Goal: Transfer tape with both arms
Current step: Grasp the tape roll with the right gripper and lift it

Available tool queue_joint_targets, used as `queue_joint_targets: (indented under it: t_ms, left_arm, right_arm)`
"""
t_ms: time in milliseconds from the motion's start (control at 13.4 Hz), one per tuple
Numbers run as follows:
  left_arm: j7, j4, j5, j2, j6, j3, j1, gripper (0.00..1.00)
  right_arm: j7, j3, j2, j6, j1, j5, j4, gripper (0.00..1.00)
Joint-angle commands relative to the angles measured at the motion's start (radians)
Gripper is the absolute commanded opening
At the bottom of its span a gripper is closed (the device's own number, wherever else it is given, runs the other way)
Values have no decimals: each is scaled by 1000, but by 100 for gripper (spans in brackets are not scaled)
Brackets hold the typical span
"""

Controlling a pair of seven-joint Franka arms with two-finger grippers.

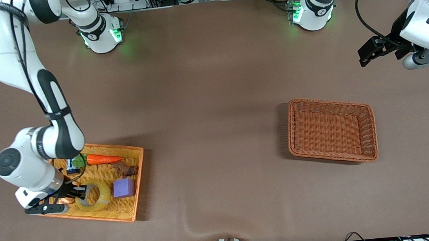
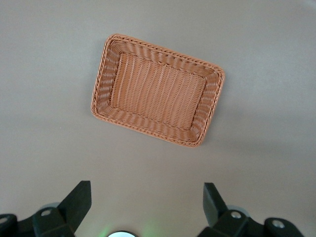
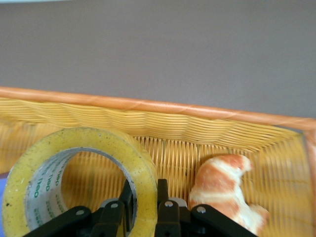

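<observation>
The yellowish tape roll (image 1: 95, 195) is lifted off the floor of the orange-rimmed yellow tray (image 1: 136, 191) at the right arm's end of the table. My right gripper (image 1: 76, 193) is up over the tray, shut on the roll's wall. In the right wrist view one finger is inside the ring and one outside the tape (image 3: 89, 168), with my right gripper (image 3: 144, 200) pinching it. My left gripper (image 1: 375, 50) is open and empty, up in the air over bare table at the left arm's end. In the left wrist view its fingers (image 2: 79, 200) stand wide apart.
The tray holds a carrot (image 1: 102, 159), a purple cube (image 1: 123, 188), a brown piece (image 1: 126, 168) and a croissant (image 3: 222, 190). An empty brown wicker basket (image 1: 331, 129) stands toward the left arm's end, also in the left wrist view (image 2: 157, 89).
</observation>
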Motion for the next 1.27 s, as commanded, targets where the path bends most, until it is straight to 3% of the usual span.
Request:
queue_joint_targets:
  t_ms: [0, 224, 672, 1046, 1195]
  left_arm:
    - [-3, -7, -12, -15, -9, -4, 9, 100]
    - [-3, -7, -12, -14, -9, -4, 9, 100]
    - [-3, -3, -12, -15, -9, -5, 8, 100]
    - [-3, 0, -39, -18, -6, -2, 8, 100]
    - [-5, 0, -39, -5, 20, -2, 6, 100]
  right_arm:
    - [-3, 4, -107, -113, 13, -1, -26, 0]
    - [82, 4, -119, -156, 80, 2, -17, 0]
    - [654, 4, -104, -152, 337, -6, 6, 0]
    - [952, 2, -32, -129, 494, -20, 56, 0]
    - [1044, 1, 0, -59, 571, -35, 70, 0]
